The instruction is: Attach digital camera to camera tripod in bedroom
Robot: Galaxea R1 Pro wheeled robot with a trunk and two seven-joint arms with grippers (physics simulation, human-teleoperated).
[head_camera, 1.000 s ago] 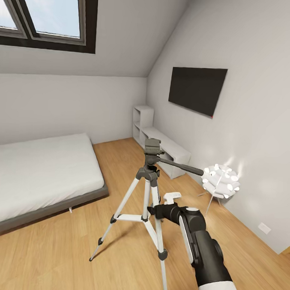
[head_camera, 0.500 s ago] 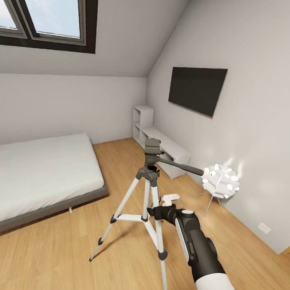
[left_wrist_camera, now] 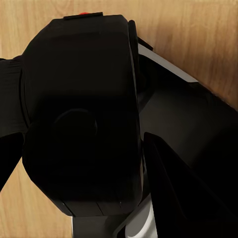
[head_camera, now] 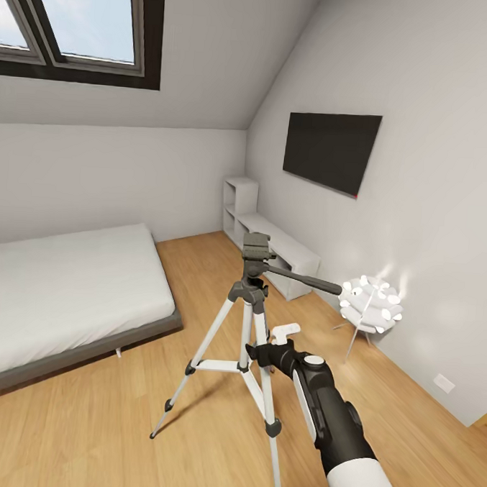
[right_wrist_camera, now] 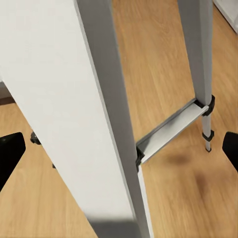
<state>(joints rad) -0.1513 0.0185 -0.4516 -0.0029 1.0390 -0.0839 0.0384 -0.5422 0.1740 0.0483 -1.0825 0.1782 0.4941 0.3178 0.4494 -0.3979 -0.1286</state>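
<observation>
Head view: the camera tripod (head_camera: 247, 323) stood upright on the light wood floor (head_camera: 102, 437) at centre, its dark grey head (head_camera: 256, 250) up top with the pan handle (head_camera: 302, 279) running out to the right. The right arm (head_camera: 327, 414) reached in from the near right toward the legs, its right gripper (head_camera: 266, 351) well below the tripod head, hard against the near leg; whether the claw was apart or together could not be told here. A low bed (head_camera: 60, 290) lay to the left, white cube shelves (head_camera: 269, 238) and a wall-mounted TV (head_camera: 330, 149) on the far right, a lit white lamp (head_camera: 371, 305) right of the tripod. Left wrist view: the digital camera (left_wrist_camera: 79, 114), black with its red button (left_wrist_camera: 84, 15) at the edge, sat clamped in the left gripper (left_wrist_camera: 82, 148), dark finger tips showing either side, wood floor beyond. Right wrist view: a silver-white leg (right_wrist_camera: 64, 109) loomed very close between the fingertips (right_wrist_camera: 11, 151), which stood wide apart at both edges; a cross brace (right_wrist_camera: 171, 130) and a second leg (right_wrist_camera: 198, 59) lay beyond. Judgement: the mount lay up from both claws, so the left arm carrying the camera needed to rise to it, clear of the pan handle.
</observation>
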